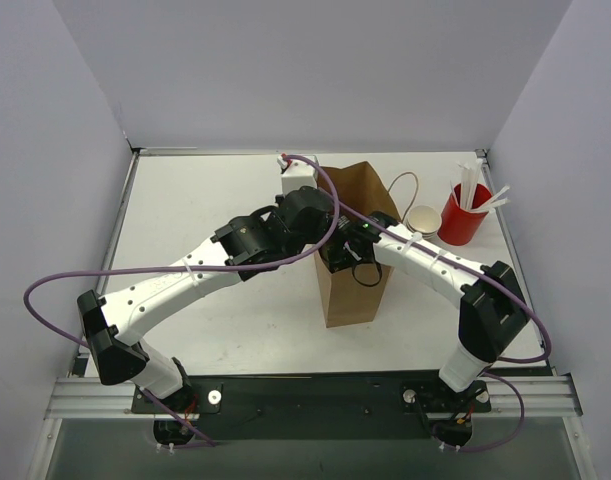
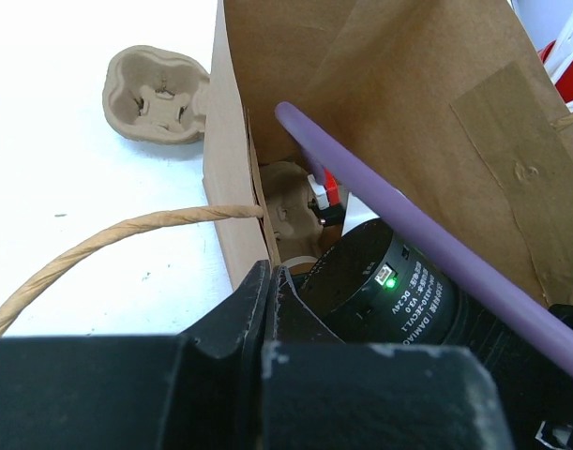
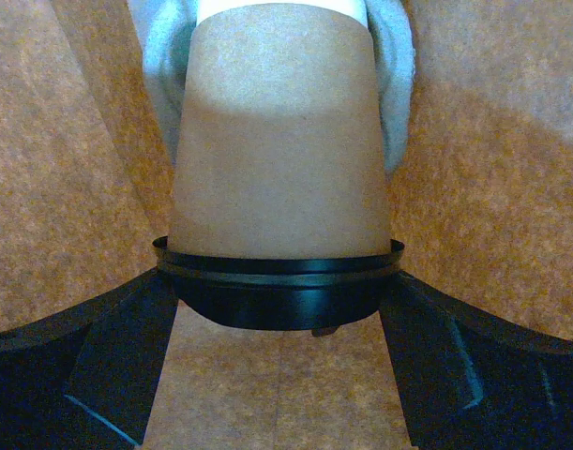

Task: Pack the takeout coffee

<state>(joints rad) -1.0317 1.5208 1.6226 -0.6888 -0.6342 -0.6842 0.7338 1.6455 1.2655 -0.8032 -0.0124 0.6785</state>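
The takeout coffee (image 3: 277, 159), a brown kraft cup with a black lid (image 3: 278, 291), hangs inside the brown paper bag (image 1: 350, 290). In the right wrist view the bag's inner walls (image 3: 70, 169) surround it. My right gripper (image 3: 278, 309) is down in the bag, its fingers (image 3: 127, 328) pressed against both sides of the lid rim. A grey-lit moulded shape (image 3: 394, 84) rings the cup's far end. In the top view both wrists show at the bag's mouth. My left gripper (image 2: 267, 281) is shut on the bag's left wall (image 2: 232, 169) at its top edge.
The red cup with white sticks (image 1: 463, 215) and the stack of tan cups (image 1: 422, 220) stand right of the bag. A pulp cup carrier (image 2: 159, 94) lies on the table beyond the bag. The bag's twine handle (image 2: 108, 239) loops outward. A purple cable (image 2: 408, 225) crosses the bag's mouth.
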